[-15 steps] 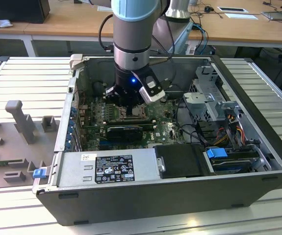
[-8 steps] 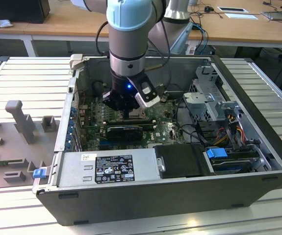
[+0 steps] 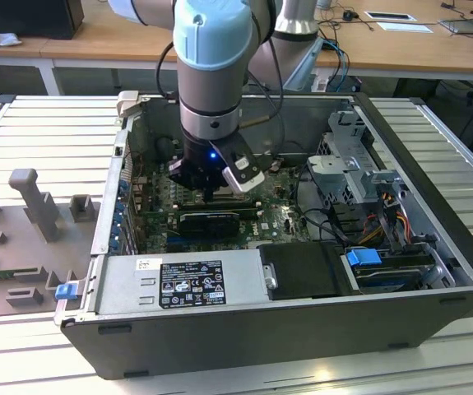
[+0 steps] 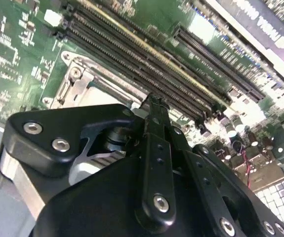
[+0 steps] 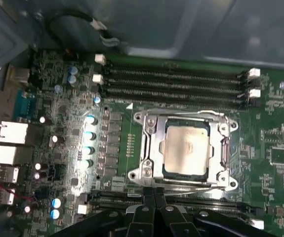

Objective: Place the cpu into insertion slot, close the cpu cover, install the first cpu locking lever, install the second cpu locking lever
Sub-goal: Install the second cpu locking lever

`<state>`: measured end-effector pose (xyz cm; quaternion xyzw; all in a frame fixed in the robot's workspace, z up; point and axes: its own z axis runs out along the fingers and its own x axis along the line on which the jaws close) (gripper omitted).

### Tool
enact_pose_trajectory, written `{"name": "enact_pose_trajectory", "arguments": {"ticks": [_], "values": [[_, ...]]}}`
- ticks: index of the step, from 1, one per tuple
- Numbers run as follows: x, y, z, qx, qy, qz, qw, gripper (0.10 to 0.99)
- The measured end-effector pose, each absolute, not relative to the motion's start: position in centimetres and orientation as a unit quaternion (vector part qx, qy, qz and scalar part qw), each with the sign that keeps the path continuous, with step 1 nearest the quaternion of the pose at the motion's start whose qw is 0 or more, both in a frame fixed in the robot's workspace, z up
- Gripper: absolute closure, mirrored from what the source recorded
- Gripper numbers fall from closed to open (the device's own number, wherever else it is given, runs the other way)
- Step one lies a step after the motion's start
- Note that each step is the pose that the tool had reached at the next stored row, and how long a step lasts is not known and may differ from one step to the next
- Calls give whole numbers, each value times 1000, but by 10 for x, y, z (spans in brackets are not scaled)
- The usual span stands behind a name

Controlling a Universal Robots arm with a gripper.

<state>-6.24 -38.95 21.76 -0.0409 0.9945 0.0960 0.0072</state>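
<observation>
Cpu (image 5: 187, 148) sat flat in the insertion slot (image 5: 146, 170), framed by the lowered cpu cover (image 5: 154, 143), in the first wrist view. Gripper (image 5: 154, 197) hung just beside the socket's edge, fingertips clenched together on nothing, between socket and adjoining memory slots (image 5: 176, 79). Computer case (image 3: 302, 329) enclosed all.

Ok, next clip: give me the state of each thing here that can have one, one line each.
cpu: seated flat in the insertion slot.
insertion slot: occupied by the chip.
cpu cover: closed down, framing the chip.
pincer: fingers together, empty, at the socket's edge.
computer case: side panel off, lying open.
memory slots: one holding a module, the others empty.
</observation>
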Motion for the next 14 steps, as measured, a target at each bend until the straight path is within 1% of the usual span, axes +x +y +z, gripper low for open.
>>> {"name": "enact_pose_trajectory", "arguments": {"ticks": [3,6,14], "values": [[-65,-393,217,-41,993,110,8,980],[-68,-400,217,-42,992,118,9,980],[-77,-398,206,-42,992,120,11,980]]}}
